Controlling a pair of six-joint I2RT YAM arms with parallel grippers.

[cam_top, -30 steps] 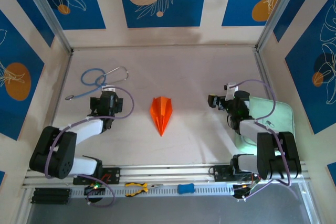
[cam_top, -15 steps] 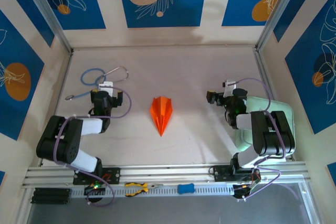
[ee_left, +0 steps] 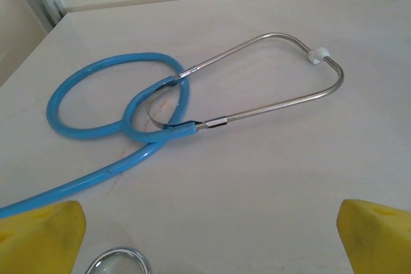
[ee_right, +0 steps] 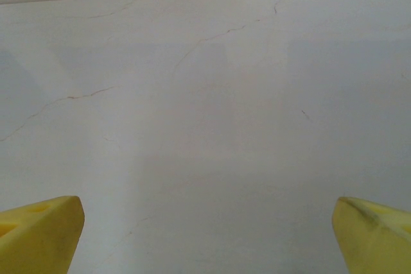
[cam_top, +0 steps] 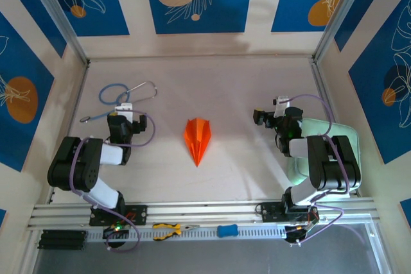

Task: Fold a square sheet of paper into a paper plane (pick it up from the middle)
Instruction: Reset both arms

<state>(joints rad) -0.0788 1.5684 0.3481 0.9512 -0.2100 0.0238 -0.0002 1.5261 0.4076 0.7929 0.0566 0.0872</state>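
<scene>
The orange paper lies folded into a paper plane, a pointed dart with its nose toward the near edge, flat on the middle of the table. No gripper touches it. My left gripper stands well to its left, open, and its yellow fingertips sit wide apart with a stethoscope's chest piece between them. Just as far to the plane's right is my right gripper, open too, its fingertips spread over bare table.
A blue stethoscope lies just beyond the left gripper, its chest piece close to the left finger. A pale green pad lies under the right arm. Yellow pliers and a blue tool rest on the front rail.
Both arms have moved slightly away from their bases, the left one still moving and its gripper shifting a little left. The paper plane has not moved.
</scene>
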